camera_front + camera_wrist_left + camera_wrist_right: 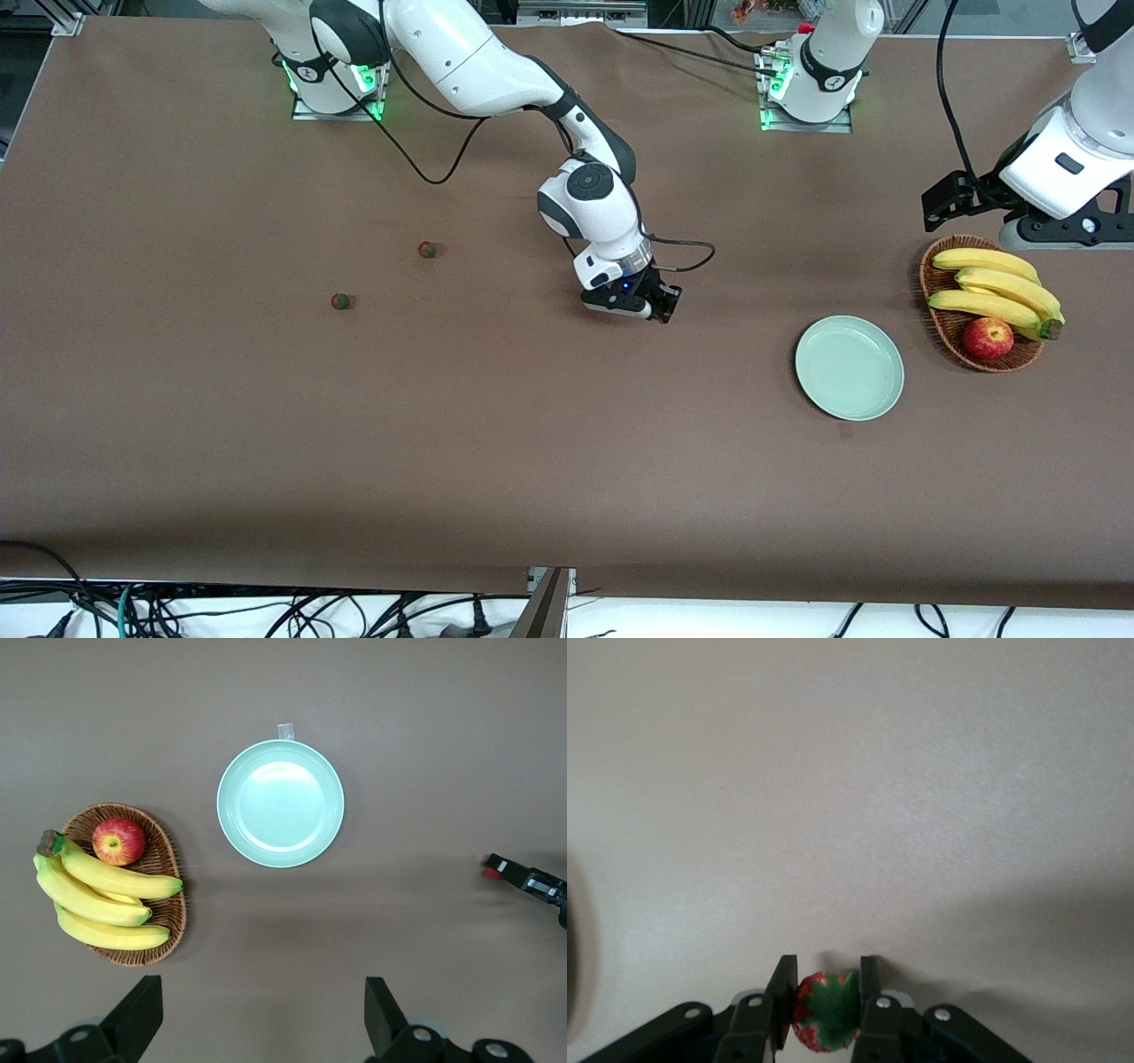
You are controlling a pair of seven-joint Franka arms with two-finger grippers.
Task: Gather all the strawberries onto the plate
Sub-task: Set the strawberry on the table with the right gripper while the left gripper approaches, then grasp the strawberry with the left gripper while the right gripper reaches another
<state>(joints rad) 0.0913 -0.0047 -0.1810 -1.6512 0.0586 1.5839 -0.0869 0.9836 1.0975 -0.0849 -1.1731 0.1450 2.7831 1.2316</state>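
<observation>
My right gripper (pixel 666 307) hangs over the middle of the table, shut on a small red strawberry (pixel 826 1010) with a green leafy top (pixel 833 1005). In the left wrist view that berry shows as a red speck (pixel 491 873) at the right gripper's tip. Two more strawberries lie on the brown cloth toward the right arm's end: one (pixel 427 249) and another (pixel 340 301) nearer the front camera. The pale mint-green plate (pixel 849 367) (pixel 280 803) has nothing on it and sits beside the basket. My left gripper (pixel 261 1014) waits open, high over the left arm's end of the table.
A brown wicker basket (pixel 939 328) (pixel 168 904) with a bunch of bananas (pixel 997 291) and a red apple (pixel 988 338) stands beside the plate, toward the left arm's end. The right arm's cable (pixel 682 252) loops beside its wrist.
</observation>
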